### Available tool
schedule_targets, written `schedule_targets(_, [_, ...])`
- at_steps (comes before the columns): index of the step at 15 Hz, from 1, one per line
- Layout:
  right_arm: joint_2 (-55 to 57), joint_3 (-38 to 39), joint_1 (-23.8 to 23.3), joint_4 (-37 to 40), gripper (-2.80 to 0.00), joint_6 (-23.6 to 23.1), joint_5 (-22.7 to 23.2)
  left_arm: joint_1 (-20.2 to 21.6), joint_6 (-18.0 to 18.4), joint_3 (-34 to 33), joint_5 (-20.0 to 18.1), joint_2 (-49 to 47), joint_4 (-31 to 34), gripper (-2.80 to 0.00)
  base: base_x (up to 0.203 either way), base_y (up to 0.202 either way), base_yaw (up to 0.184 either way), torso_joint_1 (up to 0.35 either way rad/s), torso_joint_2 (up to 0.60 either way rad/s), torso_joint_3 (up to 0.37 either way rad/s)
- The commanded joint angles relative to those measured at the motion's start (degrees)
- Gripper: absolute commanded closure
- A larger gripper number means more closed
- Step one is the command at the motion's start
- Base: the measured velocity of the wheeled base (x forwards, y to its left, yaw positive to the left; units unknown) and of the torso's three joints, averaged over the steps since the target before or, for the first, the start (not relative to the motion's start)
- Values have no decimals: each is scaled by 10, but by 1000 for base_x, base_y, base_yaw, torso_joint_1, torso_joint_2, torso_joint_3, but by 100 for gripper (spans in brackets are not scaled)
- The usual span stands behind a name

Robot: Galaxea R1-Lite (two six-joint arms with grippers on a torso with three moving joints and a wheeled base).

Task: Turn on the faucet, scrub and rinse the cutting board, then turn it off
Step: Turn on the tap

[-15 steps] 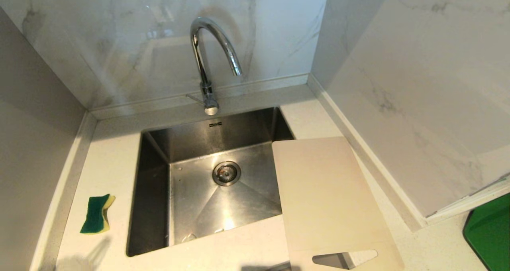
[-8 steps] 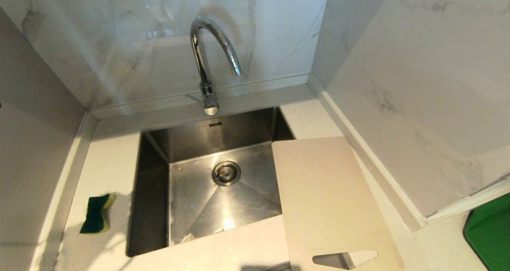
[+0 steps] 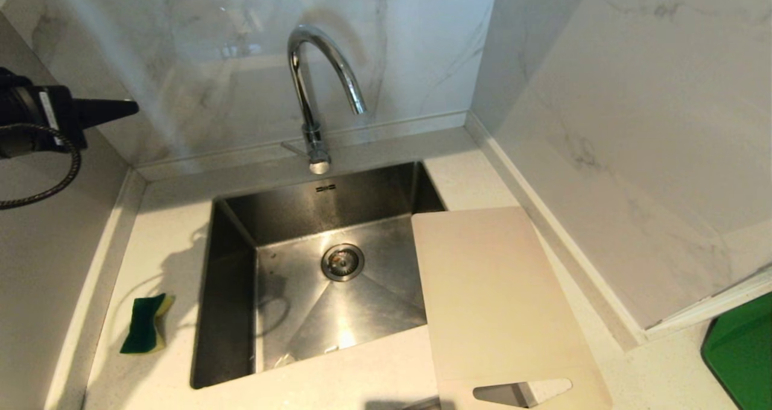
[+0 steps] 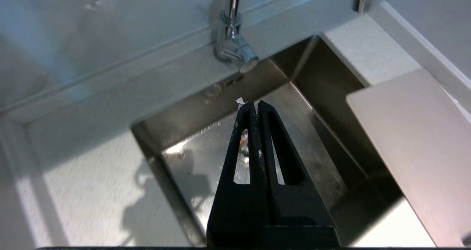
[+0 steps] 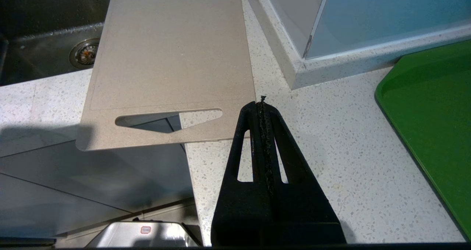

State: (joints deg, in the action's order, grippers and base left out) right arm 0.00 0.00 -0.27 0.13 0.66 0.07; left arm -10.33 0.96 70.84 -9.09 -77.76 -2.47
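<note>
Sponge (image 3: 146,331) left of sink (image 3: 229,313) — probably dry.

cutting board (image 3: 494,295) handle end and green tray (image 3: 742,356) cut off at frame edge

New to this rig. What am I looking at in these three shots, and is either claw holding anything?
It's a two-armed robot at a kitchen sink. One shot is from its head, looking down; the other two are from cameras on each wrist, behind the fingers. The left gripper hangs shut and empty over the basin, aimed toward the faucet, which isn't running. The right gripper, also shut and empty, sits above the countertop by the cutting board, which overhangs the sink's right edge. A sponge lies left of the sink; a green tray sits far right.
</note>
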Motion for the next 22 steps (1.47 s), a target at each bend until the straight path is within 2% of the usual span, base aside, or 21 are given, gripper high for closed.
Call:
schedule_targets(1, [0, 0, 0, 0, 0, 0, 0, -5, -1, 58, -1, -96, -1, 0, 0, 0, 0, 0, 0, 0])
schedule_targets(4, [0, 0, 0, 0, 0, 0, 0, -19, -14, 109, 8, -160, -4, 0, 0, 0, 0, 0, 0, 0])
schedule_targets(8, [0, 0, 0, 0, 0, 0, 0, -21, -112, 158, 2, -220, -12, 0, 0, 0, 0, 0, 0, 0])
schedule_targets(11, [0, 0, 0, 0, 0, 0, 0, -12, -205, 177, -64, -253, -33, 0, 0, 0, 0, 0, 0, 0])
schedule_targets(12, [0, 0, 0, 0, 0, 0, 0, -10, -227, 188, -75, -261, -38, 0, 0, 0, 0, 0, 0, 0])
schedule_targets(16, [0, 0, 0, 0, 0, 0, 0, -11, -241, 213, -78, -297, -67, 0, 0, 0, 0, 0, 0, 0])
schedule_targets(18, [0, 0, 0, 0, 0, 0, 0, -16, -252, 233, -62, -313, -65, 0, 0, 0, 0, 0, 0, 0])
schedule_targets(20, [0, 0, 0, 0, 0, 0, 0, -30, -262, 266, 2, -333, -56, 0, 0, 0, 0, 0, 0, 0])
schedule_targets(22, [0, 0, 0, 0, 0, 0, 0, -47, -262, 305, 50, -348, -30, 0, 0, 0, 0, 0, 0, 0])
